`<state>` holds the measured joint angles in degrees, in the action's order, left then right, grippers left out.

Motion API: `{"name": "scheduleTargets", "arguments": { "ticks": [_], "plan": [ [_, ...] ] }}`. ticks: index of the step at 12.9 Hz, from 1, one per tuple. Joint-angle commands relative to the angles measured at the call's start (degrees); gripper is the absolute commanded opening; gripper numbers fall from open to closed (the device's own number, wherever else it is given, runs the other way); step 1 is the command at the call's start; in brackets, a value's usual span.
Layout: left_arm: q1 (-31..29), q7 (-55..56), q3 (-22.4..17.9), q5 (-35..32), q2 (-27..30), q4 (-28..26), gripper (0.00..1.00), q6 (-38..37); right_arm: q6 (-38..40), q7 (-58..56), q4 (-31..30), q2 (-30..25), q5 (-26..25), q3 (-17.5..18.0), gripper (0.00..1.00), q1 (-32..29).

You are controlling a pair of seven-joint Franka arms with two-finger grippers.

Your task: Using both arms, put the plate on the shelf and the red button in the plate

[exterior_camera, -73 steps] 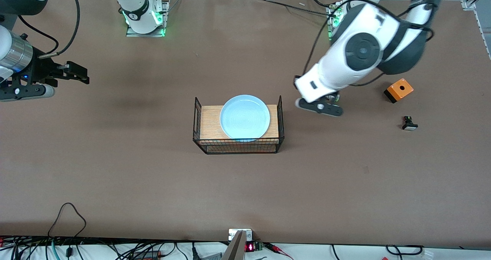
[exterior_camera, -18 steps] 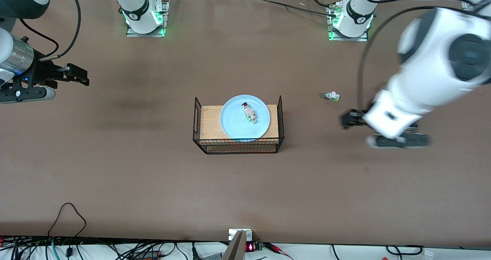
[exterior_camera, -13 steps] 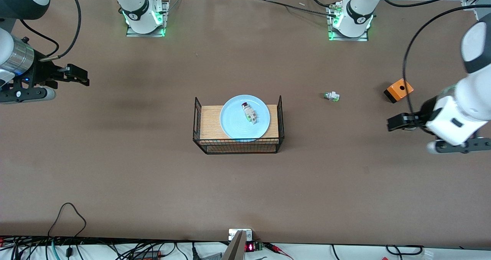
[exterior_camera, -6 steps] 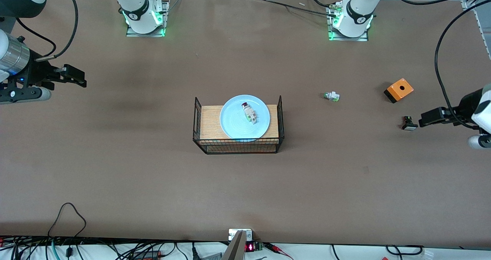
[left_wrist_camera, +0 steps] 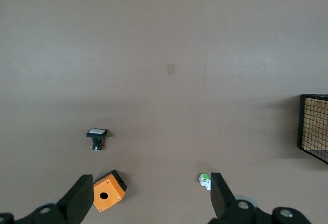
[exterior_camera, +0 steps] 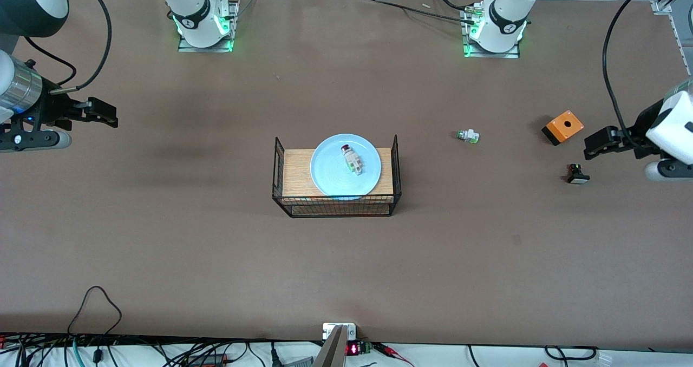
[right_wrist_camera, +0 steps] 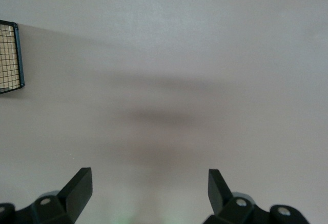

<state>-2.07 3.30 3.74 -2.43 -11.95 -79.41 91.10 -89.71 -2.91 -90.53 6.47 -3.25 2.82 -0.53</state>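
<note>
Already the plate (exterior_camera: pixel 345 165) sits on the wooden top of the wire rack (exterior_camera: pixel 281 164) mid-table, and the red button (exterior_camera: pixel 351 158) lies on its side on the plate, so by the look of things both placements are done.

Both grippers are released and empty. The left gripper (exterior_camera: pixel 594 144) hangs over the table at the left arm's end, just beside the orange box (exterior_camera: pixel 563 126) and above the black part (exterior_camera: pixel 577 174). The right gripper (exterior_camera: pixel 103 112) waits over bare table at the right arm's end, well apart from the rack.

Little seems left to spoil. The main risk, as I judge it, is the left arm dropping low and knocking the box or the black part. The button lies loose on a smooth plate, so a jolt to the rack could roll it toward the rim.

Only the front view shows the plate and button; each wrist view catches just a corner of the rack. The left wrist view does show its spread fingers (left_wrist_camera: pixel 82 201) plainly, plus the green part (left_wrist_camera: pixel 204 180).
</note>
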Motion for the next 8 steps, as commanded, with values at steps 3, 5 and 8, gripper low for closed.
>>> {"name": "scheduleTargets", "arguments": {
  "ticks": [3, 5, 8],
  "plan": [
    [0.23, -1.72, -1.28, 1.2, 6.42, -9.71, 1.0, 4.35, 2.51, -0.34, 1.41, 0.39, -0.53, 0.34, 1.0, 0.0],
    [0.23, -1.37, -1.28, 1.2, 7.12, -10.32, 1.0, 3.83, 4.54, -0.25, 1.5, 0.47, 0.0, 0.34, 1.0, -0.26],
    [-0.74, -1.45, -1.28, 1.2, 7.91, -10.41, 1.0, 3.39, 4.54, -0.25, 1.5, 0.39, 0.0, 0.34, 1.0, -0.09]
  ]
}}
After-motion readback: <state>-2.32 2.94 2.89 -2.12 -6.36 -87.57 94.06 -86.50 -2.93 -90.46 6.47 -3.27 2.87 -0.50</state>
